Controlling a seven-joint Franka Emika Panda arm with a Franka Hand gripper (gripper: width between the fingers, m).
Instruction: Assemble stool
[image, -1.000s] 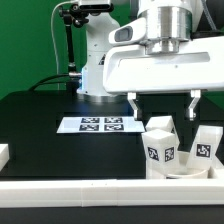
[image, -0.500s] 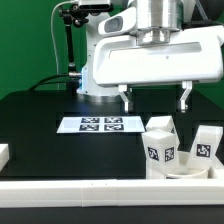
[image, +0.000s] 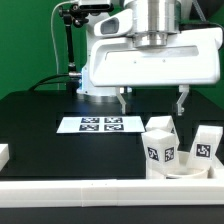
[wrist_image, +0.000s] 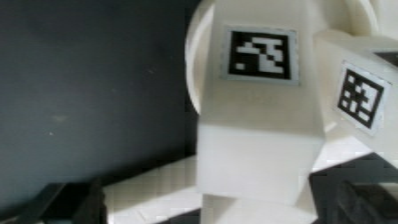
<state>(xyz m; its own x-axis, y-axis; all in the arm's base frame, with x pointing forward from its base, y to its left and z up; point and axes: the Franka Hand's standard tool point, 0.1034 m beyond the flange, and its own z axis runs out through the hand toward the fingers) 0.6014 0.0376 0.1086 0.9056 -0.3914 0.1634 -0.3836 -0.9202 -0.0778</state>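
Note:
Three short white blocky stool legs with black-and-white tags stand upright at the exterior view's right: two nearer the middle, one further right. A round white piece, probably the seat disc, shows partly behind the front rail below them. My gripper is open and empty, hanging above and behind the legs, its fingers spread wide. The wrist view shows a tagged white leg up close, with a second tagged piece beside it.
The marker board lies flat on the black table at the middle. A long white border rail runs along the front, with a white block at the exterior view's left. The robot base stands behind.
My gripper has risen and shifted toward the exterior view's left, staying open and empty. The legs have not moved.

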